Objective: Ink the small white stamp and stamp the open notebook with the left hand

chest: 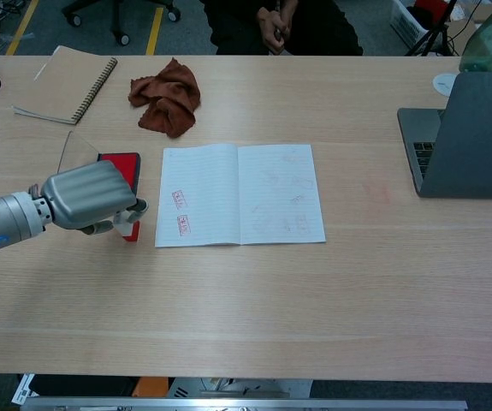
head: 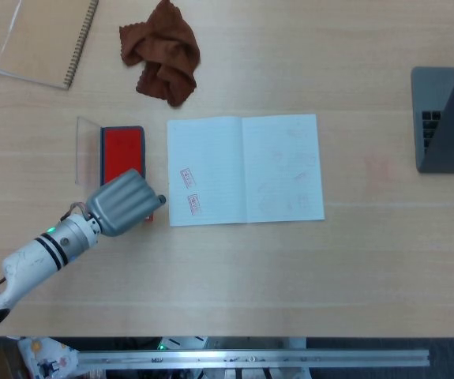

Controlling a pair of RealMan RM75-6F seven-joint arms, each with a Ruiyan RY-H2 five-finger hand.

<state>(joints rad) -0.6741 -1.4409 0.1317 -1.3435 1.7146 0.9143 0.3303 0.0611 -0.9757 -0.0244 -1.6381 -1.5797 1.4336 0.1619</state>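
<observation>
Your left hand (chest: pixel 87 196) pinches the small white stamp (chest: pixel 129 228) beneath its fingertips, red base on the bench (chest: pixel 246 300) between ink pad (chest: pixel 126 167) and open notebook (chest: pixel 237 193): light, rigid, likely slick plastic, so grip its narrow sides.

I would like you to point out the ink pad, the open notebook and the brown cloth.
ink pad (head: pixel 121 148), head view, on its red inked surface.
open notebook (head: pixel 278 170), head view, on the right page.
brown cloth (chest: pixel 167 98), chest view, on the middle of the crumpled fabric.
</observation>
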